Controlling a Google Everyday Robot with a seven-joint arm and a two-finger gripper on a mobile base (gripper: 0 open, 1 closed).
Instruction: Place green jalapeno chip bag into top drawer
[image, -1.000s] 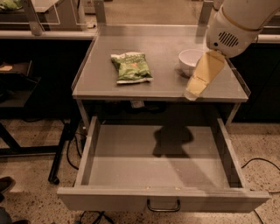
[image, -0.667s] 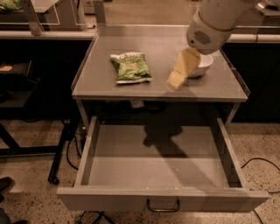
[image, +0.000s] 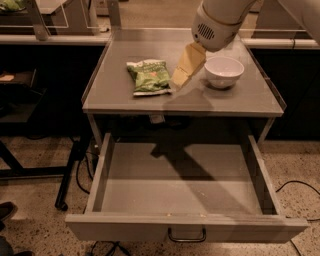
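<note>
over the worktop (image: 125, 97), our end effector (image: 179, 80) hangs high beside the green jalapeno chip bag (image: 149, 76), with the top drawer (image: 185, 227) pulled open below.
largest first: the drawer stands well out under the worktop's front edge; our white arm (image: 217, 22) reaches in from the upper right of the view; a white bowl (image: 224, 71) sits on the far side of the end effector from the bag; the bag lies flat left of centre, print up. the end effector's tip is well above the bag's right edge; we cannot tell how wide it stands. we judge the bag light, soft and crinkly, its film slick and its chips easy to crush, so we would pinch it gently across the near right edge or a sealed end.
</note>
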